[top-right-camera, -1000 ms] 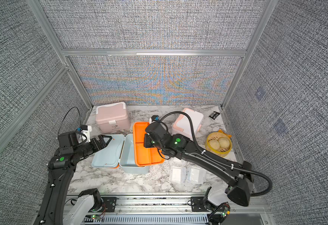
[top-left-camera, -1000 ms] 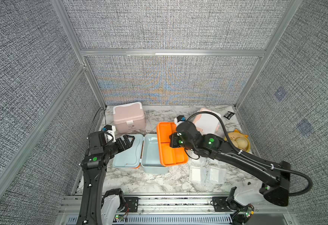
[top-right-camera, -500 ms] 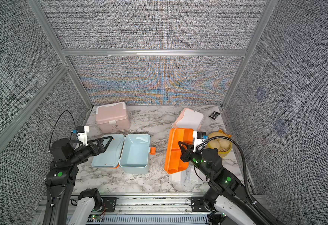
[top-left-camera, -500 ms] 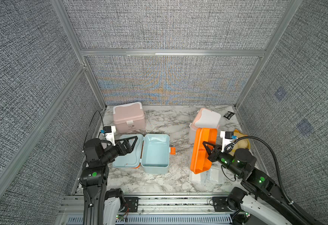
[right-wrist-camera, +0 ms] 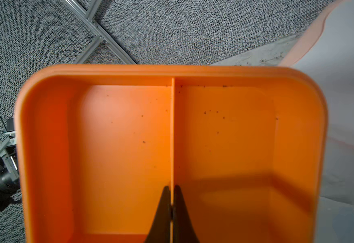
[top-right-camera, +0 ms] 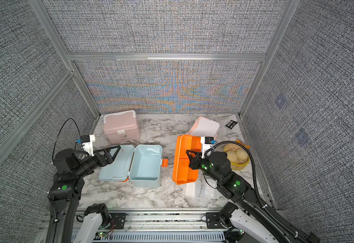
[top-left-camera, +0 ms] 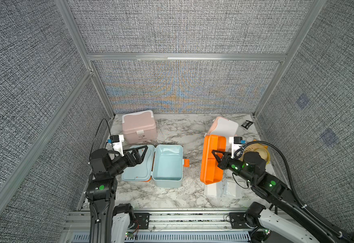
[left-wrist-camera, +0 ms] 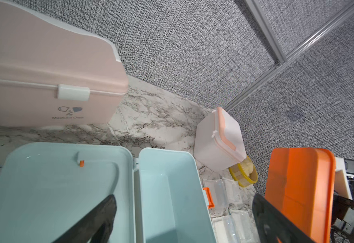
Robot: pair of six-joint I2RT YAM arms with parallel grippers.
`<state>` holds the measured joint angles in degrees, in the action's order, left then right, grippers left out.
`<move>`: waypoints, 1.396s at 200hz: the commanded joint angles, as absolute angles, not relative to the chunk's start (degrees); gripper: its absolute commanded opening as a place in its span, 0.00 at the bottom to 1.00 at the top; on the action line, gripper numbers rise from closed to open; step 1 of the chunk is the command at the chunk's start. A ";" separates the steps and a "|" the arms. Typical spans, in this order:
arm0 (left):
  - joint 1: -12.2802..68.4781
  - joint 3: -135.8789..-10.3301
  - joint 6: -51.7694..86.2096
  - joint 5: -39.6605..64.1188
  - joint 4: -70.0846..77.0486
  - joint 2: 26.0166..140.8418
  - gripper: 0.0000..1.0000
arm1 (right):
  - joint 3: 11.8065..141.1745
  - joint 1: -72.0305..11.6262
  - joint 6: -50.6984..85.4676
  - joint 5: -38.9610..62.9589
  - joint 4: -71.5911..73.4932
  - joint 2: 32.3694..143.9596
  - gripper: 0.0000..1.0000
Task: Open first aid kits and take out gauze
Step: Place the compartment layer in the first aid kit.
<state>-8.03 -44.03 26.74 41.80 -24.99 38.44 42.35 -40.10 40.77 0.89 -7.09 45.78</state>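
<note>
Jaws on my right gripper [right-wrist-camera: 172, 208] pinch the divider of the orange tray [top-left-camera: 211, 160], lifted clear so the pale blue kit [top-left-camera: 166, 165] sits emptied. Gauze packets [top-left-camera: 224, 187] lie on the surface beside that kit, under the tray. Left gripper [top-left-camera: 139, 152] hangs wide open, empty, over the kit's lid.

1. Open box [top-left-camera: 167, 165] sits mid-table, its lid [top-left-camera: 137, 166] flat to its left.
2. Closed box [top-left-camera: 139, 127] stands behind the lid.
3. Tray [top-left-camera: 211, 160] stands right of the open box, gauze packets [top-left-camera: 222, 187] before it.
</note>
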 commanded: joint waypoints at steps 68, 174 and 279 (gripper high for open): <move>-8.15 -46.84 22.86 34.81 -32.78 45.49 1.00 | 74.72 -49.14 53.54 -3.42 -23.89 79.87 0.00; -8.05 -47.04 22.52 32.88 -33.91 43.64 1.00 | 110.25 -56.12 59.98 -6.77 -49.77 110.56 0.00; -8.08 -47.06 22.55 32.87 -33.93 42.95 1.00 | 128.49 -57.52 60.93 -9.91 -65.76 126.98 0.00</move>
<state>-8.08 -46.70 22.96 32.99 -34.39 43.00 126.74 -57.39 59.81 -8.29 -60.34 125.82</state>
